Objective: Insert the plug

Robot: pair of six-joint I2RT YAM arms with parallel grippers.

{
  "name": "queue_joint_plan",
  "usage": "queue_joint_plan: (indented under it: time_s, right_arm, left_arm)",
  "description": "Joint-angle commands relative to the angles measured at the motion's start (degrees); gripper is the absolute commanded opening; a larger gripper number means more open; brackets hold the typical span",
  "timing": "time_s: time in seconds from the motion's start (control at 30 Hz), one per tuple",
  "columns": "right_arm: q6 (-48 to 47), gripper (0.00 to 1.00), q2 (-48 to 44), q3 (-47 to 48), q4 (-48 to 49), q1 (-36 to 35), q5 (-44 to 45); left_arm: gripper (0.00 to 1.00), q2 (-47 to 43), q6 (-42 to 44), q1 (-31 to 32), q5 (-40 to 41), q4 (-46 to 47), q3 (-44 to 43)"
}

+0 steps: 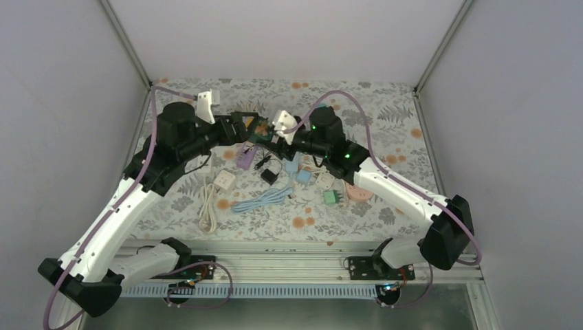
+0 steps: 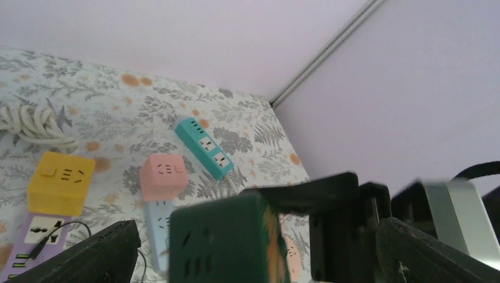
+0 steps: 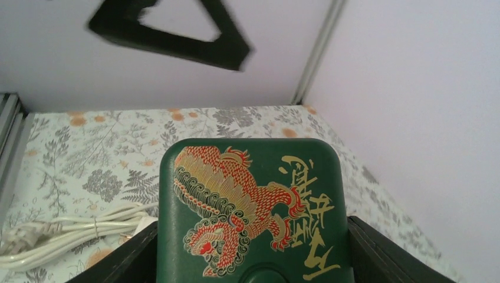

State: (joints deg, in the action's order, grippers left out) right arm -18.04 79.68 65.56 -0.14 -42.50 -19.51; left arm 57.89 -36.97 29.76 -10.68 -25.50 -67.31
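A dark green cube socket (image 3: 253,206) with a red and gold dragon print is held in the air, my right gripper (image 3: 253,262) shut on its two sides. Its face with the socket holes (image 2: 194,247) points toward my left gripper (image 2: 259,262). That gripper is wide open, with a finger on either side of the cube and nothing held. In the top view both grippers meet over the back middle of the mat, at the cube (image 1: 258,128). A black plug (image 1: 270,177) with a thin cord lies on the mat below them.
On the flowered mat lie a yellow cube socket (image 2: 62,183), a pink cube (image 2: 163,175), a teal strip (image 2: 203,147), a light blue strip (image 2: 154,227), a purple strip (image 1: 245,157) and a coiled white cord (image 1: 206,203). White walls enclose the mat.
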Motion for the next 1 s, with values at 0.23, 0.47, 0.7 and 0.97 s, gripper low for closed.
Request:
queue_joint_plan:
  time_s: [0.23, 0.47, 0.7, 0.97]
  right_arm:
    - [-14.51, 0.57, 0.72, 6.66, -7.25, -6.15, 3.64]
    - [-13.52, 0.57, 0.37, 6.28, -4.72, -7.16, 3.01]
    - [-12.75, 0.57, -0.69, 5.29, -4.06, -7.55, -1.58]
    - [-12.21, 0.59, -0.83, 4.42, -3.43, -7.51, -1.98]
  left_arm:
    - [0.96, -0.20, 2.04, -1.01, -6.47, -8.96, -0.20]
    - [0.94, -3.63, -3.60, -1.02, -13.24, -0.44, 7.04]
    - [0.90, -3.75, -6.44, -1.31, -11.37, 1.87, 8.64]
    - [0.74, -3.26, -9.77, -2.58, -13.77, 5.84, 11.10]
